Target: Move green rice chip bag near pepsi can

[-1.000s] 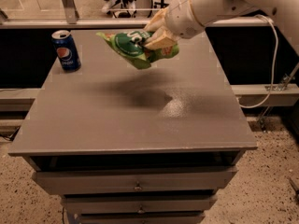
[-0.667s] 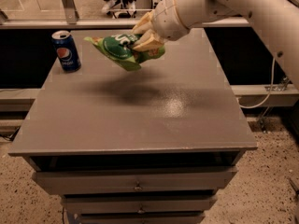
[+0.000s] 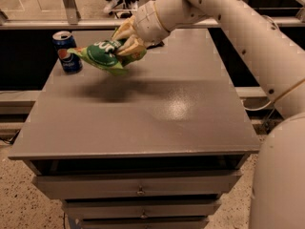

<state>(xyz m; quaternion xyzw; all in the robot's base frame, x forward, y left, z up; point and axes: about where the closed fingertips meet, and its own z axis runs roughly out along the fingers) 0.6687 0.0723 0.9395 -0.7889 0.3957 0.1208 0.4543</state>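
the gripper hangs over the far left part of the counter. its tan fingers are pinched onto the right end of the green rice chip bag. one finger lies over the top of the bag and the other comes down on its far side, so the pouch is clamped between them. the bag is held clear of the counter and tilted, with its dark green circle and white lettering facing up and toward the camera. its soft shadow falls on the grey top just below it and a little nearer. the bag's left corner reaches out to the pepsi can and overlaps the can's right side in this view. whether the two touch cannot be told. the can stands upright at the far left corner of the counter, silver top up, with its round red, white and blue logo facing front.

the white arm comes in from the upper right, crosses above the far edge of the counter and ends at the wrist right behind the gripper. a small dark flat thing shows just past the wrist on the far side of the counter, mostly hidden. a pale patch of glare sits near the middle of the top. under the counter are stacked drawers with small knobs. the robot's white body fills the lower right corner.
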